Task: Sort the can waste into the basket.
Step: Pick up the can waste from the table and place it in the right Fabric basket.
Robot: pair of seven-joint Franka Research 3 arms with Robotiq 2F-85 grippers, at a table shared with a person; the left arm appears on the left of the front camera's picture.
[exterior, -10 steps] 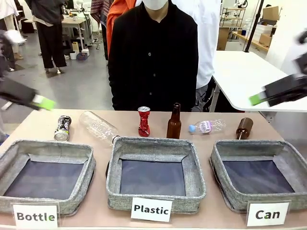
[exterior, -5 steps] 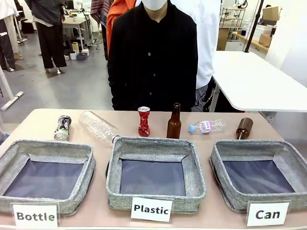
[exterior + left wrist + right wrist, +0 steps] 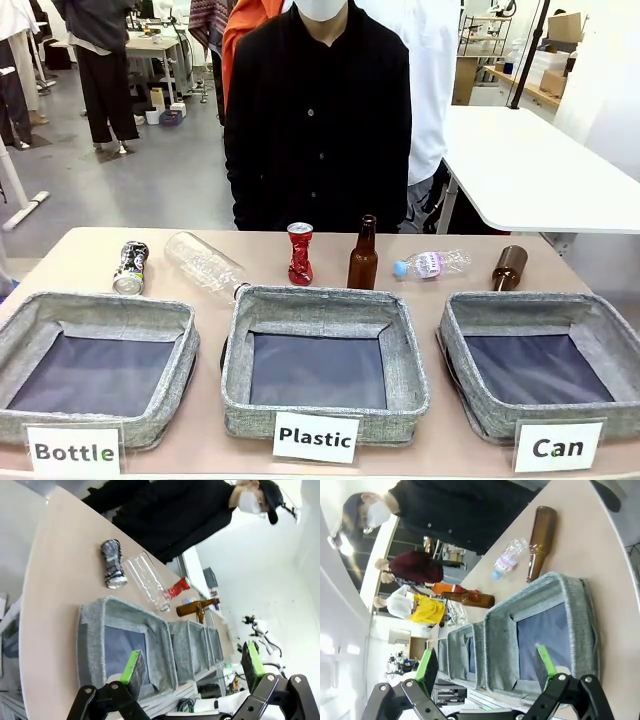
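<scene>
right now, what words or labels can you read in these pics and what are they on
"Bottle": left white sign, in front of the left grey bin
"Plastic": middle white sign, in front of the middle grey bin
"Can": right white sign, in front of the right grey bin
Too small or blurred to read: the label on the small clear plastic bottle, the print on the dark crushed can and on the red crushed can.
</scene>
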